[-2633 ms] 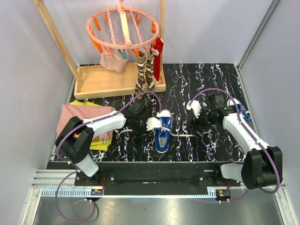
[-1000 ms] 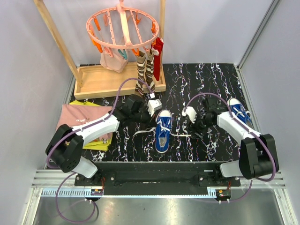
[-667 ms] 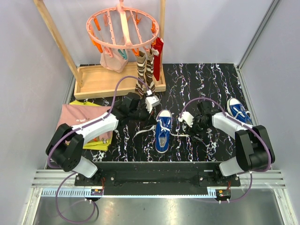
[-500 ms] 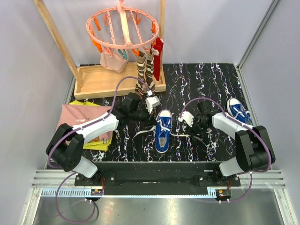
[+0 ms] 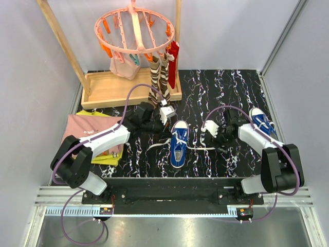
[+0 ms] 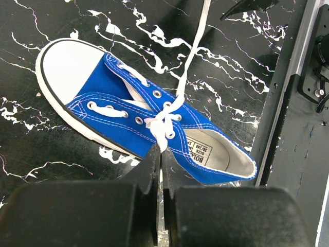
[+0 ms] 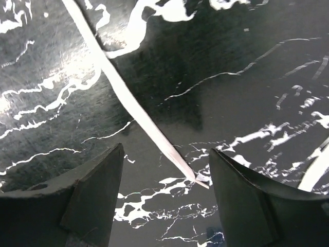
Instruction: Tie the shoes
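Right end effector (image 7: 165, 153) splayed over lace (image 7: 123, 92).

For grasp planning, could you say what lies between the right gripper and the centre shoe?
A loose white lace from that shoe, shown in the top view.

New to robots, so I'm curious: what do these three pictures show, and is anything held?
Two robot arms sit at a black marbled table. The wide picture looks down from above; the other two come from cameras on each wrist. A blue shoe lies mid-table, a second shoe at the right, folded cloths at the left, a drying rack behind. The left end effector pinches the middle shoe's white lace; the right end effector is open over its loose end.
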Robot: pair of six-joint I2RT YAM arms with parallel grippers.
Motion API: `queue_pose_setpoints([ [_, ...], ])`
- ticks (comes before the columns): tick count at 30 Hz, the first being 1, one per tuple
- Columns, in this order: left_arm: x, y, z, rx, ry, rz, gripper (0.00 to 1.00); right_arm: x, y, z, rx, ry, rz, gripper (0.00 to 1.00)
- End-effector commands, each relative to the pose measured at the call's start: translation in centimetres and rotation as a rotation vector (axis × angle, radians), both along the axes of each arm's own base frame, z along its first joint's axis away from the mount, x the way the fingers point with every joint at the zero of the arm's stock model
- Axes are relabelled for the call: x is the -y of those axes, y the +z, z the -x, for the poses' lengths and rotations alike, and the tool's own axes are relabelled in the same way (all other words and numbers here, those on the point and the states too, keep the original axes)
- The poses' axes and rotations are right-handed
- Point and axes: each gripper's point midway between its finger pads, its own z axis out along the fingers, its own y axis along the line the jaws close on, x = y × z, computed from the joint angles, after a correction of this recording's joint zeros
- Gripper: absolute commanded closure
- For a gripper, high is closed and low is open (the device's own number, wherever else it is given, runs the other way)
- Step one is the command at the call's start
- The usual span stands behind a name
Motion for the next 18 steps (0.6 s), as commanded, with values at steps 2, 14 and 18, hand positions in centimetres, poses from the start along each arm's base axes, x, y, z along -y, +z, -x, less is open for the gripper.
queue_pose_setpoints([
  [2, 0.6, 1.1, -0.1, 0.035, -0.027, 0.046, 1.0, 1.4, -2.3, 1.0, -0.044, 0.07, 0.084, 0.3],
  [14, 0.1, 2.0, 0.8, 0.109, -0.097, 0.051, 1.0, -3.2, 5.2, -4.7, 0.108, -0.101, -0.188, 1.0],
  [18, -0.3, 2.2, 1.8, 0.142, -0.133, 0.067, 1.0, -8.0, 12.7, -7.8, 0.134, -0.132, -0.448, 1.0],
])
